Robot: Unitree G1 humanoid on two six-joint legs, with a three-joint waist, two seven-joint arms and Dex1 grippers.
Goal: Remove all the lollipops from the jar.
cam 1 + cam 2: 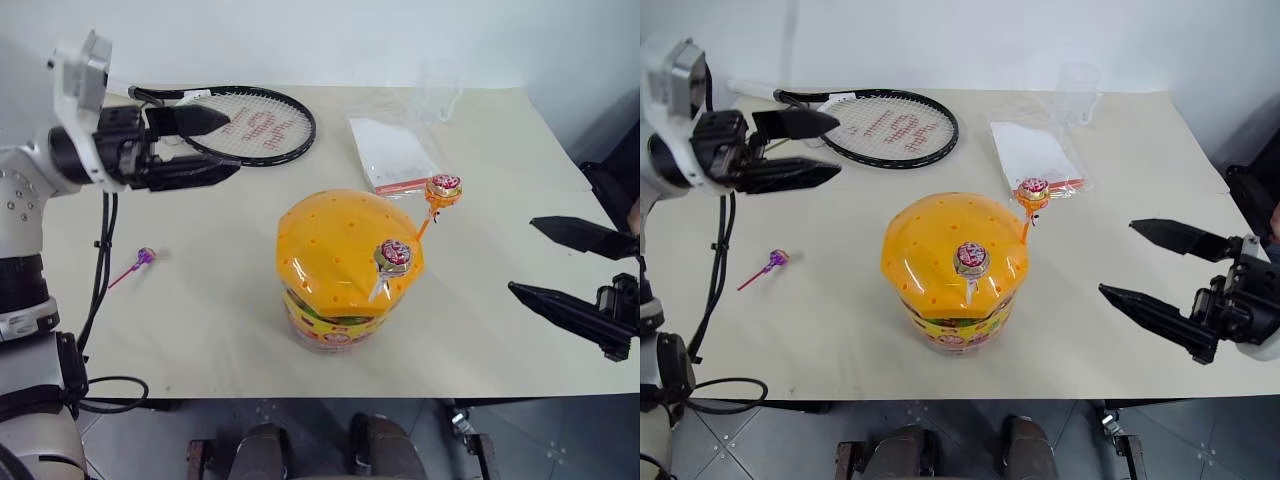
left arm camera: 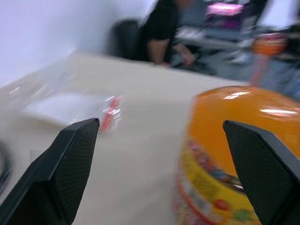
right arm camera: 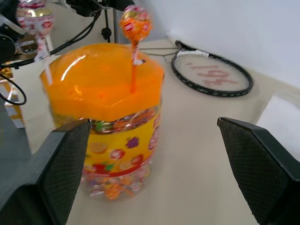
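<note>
**Clearing the jar: one lollipop out, two still standing**

We list the purple-stick lollipop (image 1: 145, 257) lying on the table (image 1: 500, 330), well below and apart from the left gripper (image 1: 205, 145), whose fingers stand wide and empty. The orange-stick lollipop (image 1: 443, 187) and white-stick lollipop (image 1: 392, 255) remain planted in the jar (image 1: 345, 265) lid, between both grippers. The moving right gripper (image 1: 1160, 270) is wide open, nearer the jar. Next, we judge, comes pinching one thin stick, probably the orange one, and pulling straight up.

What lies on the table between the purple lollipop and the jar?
Nothing: in the left eye view, bare table separates the purple lollipop from the jar.
</note>
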